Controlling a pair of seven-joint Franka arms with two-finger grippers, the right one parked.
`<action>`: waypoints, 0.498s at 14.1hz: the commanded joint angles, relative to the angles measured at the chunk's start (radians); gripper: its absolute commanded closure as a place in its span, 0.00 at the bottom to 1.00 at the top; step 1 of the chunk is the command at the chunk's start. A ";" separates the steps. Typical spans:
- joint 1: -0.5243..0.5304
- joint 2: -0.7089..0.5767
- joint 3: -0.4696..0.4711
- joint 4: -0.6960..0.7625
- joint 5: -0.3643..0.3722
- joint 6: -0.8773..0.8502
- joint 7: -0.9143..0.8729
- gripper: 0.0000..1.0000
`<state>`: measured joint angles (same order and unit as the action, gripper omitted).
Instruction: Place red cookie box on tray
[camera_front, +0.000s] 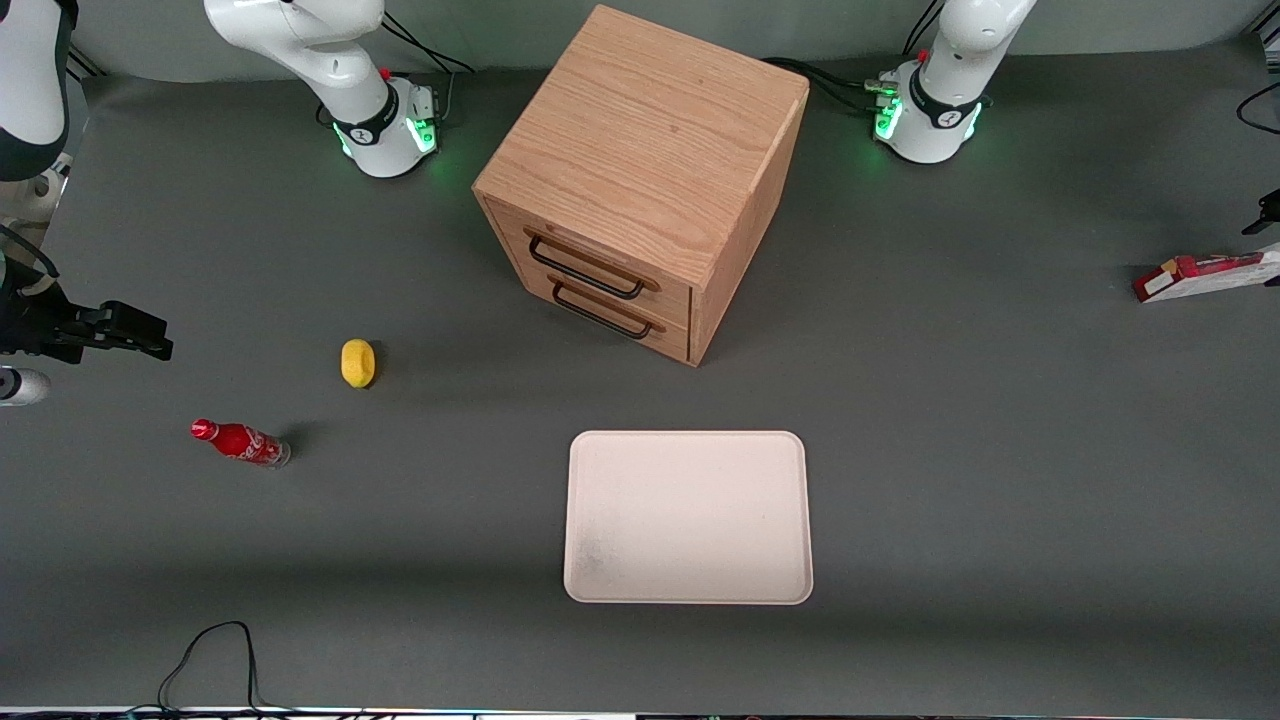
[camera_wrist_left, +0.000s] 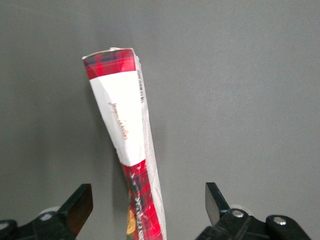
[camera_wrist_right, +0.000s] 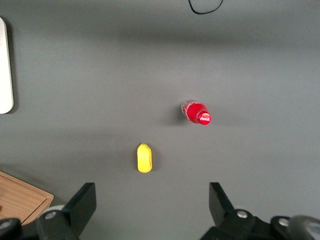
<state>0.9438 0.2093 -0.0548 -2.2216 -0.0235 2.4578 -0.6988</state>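
Approach step: the gripper (camera_wrist_left: 145, 205) hovers over the box (camera_wrist_left: 127, 145), jaws wide, nothing held. Box lies on the bench (camera_front: 950, 420) at the working arm's end, well apart from the tray (camera_front: 688, 516). Next: descend, straddle its narrow width, close

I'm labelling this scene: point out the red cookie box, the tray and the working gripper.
red cookie box (camera_wrist_left: 121, 117): left wrist view, white label section.
tray (camera_front: 688, 517): front view, bare middle.
gripper (camera_wrist_left: 149, 202): left wrist view, open, above the box, midway between fingertips.
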 joint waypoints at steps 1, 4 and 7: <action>-0.007 0.007 0.007 -0.052 0.004 0.093 -0.018 0.00; -0.002 0.027 0.007 -0.061 0.004 0.110 -0.018 0.00; -0.005 0.033 0.007 -0.069 0.003 0.115 -0.018 0.00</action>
<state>0.9446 0.2462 -0.0528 -2.2750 -0.0235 2.5504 -0.6998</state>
